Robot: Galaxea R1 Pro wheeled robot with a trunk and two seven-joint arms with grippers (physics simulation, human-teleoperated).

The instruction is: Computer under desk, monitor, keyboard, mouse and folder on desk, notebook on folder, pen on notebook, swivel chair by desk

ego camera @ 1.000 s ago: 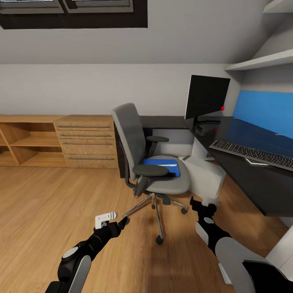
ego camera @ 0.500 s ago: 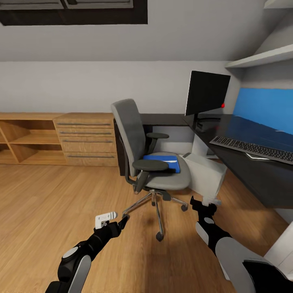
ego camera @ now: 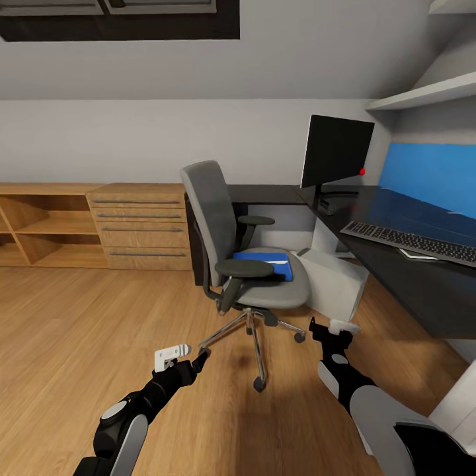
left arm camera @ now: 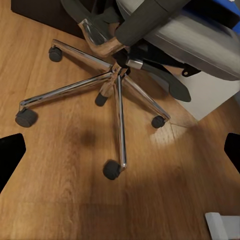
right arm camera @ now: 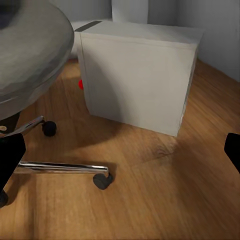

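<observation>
The grey swivel chair (ego camera: 244, 251) stands in the middle of the room with the blue folder (ego camera: 264, 262) flat on its seat. To its right is the black desk (ego camera: 423, 297), bearing the dark monitor (ego camera: 336, 155) and the keyboard (ego camera: 410, 243). The white computer (ego camera: 334, 281) sits on the floor at the desk's edge, beside the chair. My left gripper (ego camera: 190, 357) hangs open low in front of the chair's chrome base (left arm camera: 117, 85). Open too, my right gripper (ego camera: 332, 328) faces the computer (right arm camera: 140, 75). Mouse, notebook and pen I cannot make out.
A wooden drawer unit (ego camera: 142, 228) and open shelves (ego camera: 39, 228) line the back wall at the left. A blue panel (ego camera: 430, 175) and white shelf (ego camera: 423, 96) are above the desk. Wooden floor (ego camera: 79, 330) spreads out left of the chair.
The whole picture shifted slightly in the first half second as the camera moved; since then the arms and things have held still.
</observation>
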